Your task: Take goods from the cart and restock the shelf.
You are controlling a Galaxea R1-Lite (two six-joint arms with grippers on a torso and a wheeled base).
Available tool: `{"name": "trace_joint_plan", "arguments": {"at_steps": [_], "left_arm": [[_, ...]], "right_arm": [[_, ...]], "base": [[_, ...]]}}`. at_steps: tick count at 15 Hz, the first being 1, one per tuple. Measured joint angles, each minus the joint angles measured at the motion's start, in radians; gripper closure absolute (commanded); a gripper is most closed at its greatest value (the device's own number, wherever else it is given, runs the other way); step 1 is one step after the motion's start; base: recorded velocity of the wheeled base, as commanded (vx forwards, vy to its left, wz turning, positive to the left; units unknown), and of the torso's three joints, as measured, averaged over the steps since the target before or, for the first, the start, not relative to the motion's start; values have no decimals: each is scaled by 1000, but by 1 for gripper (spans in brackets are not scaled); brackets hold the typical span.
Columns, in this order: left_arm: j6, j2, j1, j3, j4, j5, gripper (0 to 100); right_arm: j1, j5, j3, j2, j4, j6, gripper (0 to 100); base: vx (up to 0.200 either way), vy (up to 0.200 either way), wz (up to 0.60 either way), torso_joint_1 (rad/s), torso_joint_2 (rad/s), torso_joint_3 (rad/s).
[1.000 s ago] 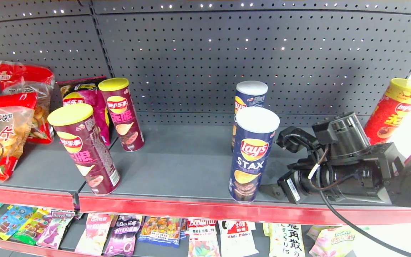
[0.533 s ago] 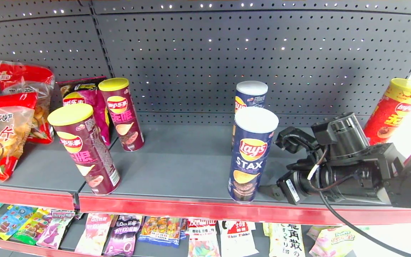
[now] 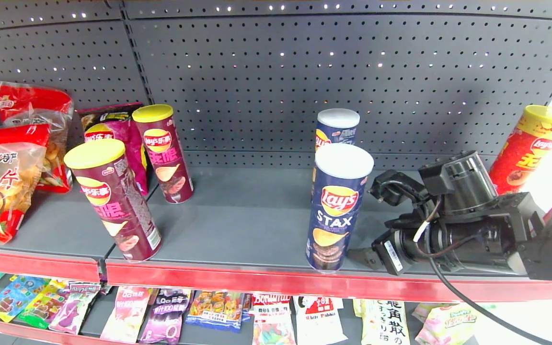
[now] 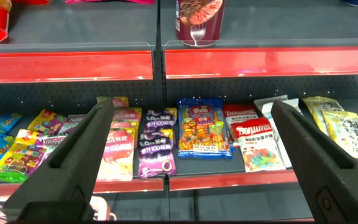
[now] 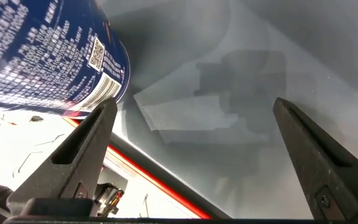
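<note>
**Q:** What state is the right pincer (image 3: 371, 220) in, and where is the goods item?

**A:** The jaws are spread and hold nothing. The pincer lies low over the grey metal shelf deck (image 3: 237, 220). The tall dark-blue crisp canister with a white lid (image 3: 338, 211) stands upright just beside one fingertip, on the side away from the wrist. The right wrist view does not show whether that fingertip touches the canister wall. The left pincer (image 4: 192, 106) is also spread and empty, and it faces a lower shelf of flat snack packets (image 4: 204, 127).

**Q:** What failure is most likely from here?

**A:** Tipping. The canister is tall and narrow, and it stands close to the red front lip (image 3: 257, 280). Any sideways drift of the near finger would push its base. A push outward could send it over the lip. A push inward could knock it into the second dark-blue canister (image 3: 336, 127) behind it.

**Q:** Are there secondary hazards?

**A:** Yes, two:
- The black cable (image 3: 458, 292) hanging below the wrist could catch on the lip.
- The red canister with a yellow lid (image 3: 527, 143) stands behind the wrist and could be struck by a wide swing.

A straight pull-back along the pincer's own axis appears safest.
</note>
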Motion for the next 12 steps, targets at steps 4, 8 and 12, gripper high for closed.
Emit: {"name": "trace_joint_plan", "arguments": {"at_steps": [4, 8, 12], "left_arm": [[0, 0, 0, 0, 0, 0, 0], [1, 1, 0, 0, 0, -1, 0], [3, 1, 0, 0, 1, -2, 0]], "right_arm": [[-2, -23, 21, -27, 1, 20, 0], [-4, -74, 96, -154, 2, 23, 0], [15, -155, 246, -429, 4, 19, 0]], "base": [[0, 0, 0, 0, 0, 0], [0, 0, 0, 0, 0, 0], [0, 0, 0, 0, 0, 0]]}}
